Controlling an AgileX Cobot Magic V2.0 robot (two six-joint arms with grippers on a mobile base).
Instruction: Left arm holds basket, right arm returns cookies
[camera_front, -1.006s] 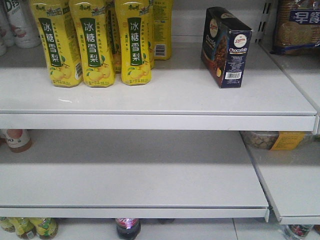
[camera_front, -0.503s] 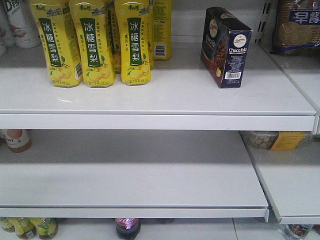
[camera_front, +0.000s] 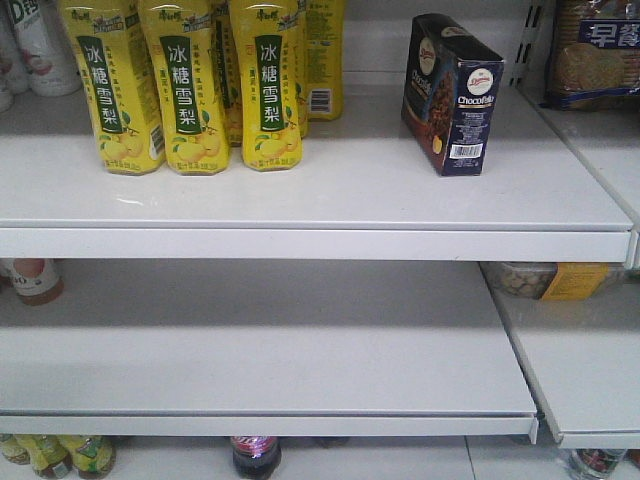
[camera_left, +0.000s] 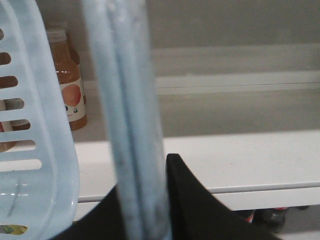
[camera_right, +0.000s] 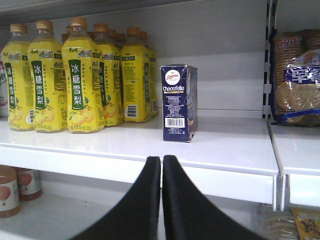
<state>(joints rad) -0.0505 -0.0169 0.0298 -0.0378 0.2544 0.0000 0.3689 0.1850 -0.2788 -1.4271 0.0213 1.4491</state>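
Right gripper (camera_right: 161, 165): black jaws pressed together, empty, below and in front of the white upper shelf (camera_front: 320, 205) front edge. Dark navy rectangular cardboard cookie box (camera_right: 179, 103) stands upright on that shelf toward its right end, straight ahead and slightly right of the jaws, long axis vertical, beside the yellow pear-drink bottles (camera_right: 80, 75). Left gripper (camera_left: 150, 210): jaws around the light blue plastic basket's (camera_left: 35, 150) handle. Right arm nearer the box. Versus the earlier front view: box unmoved.
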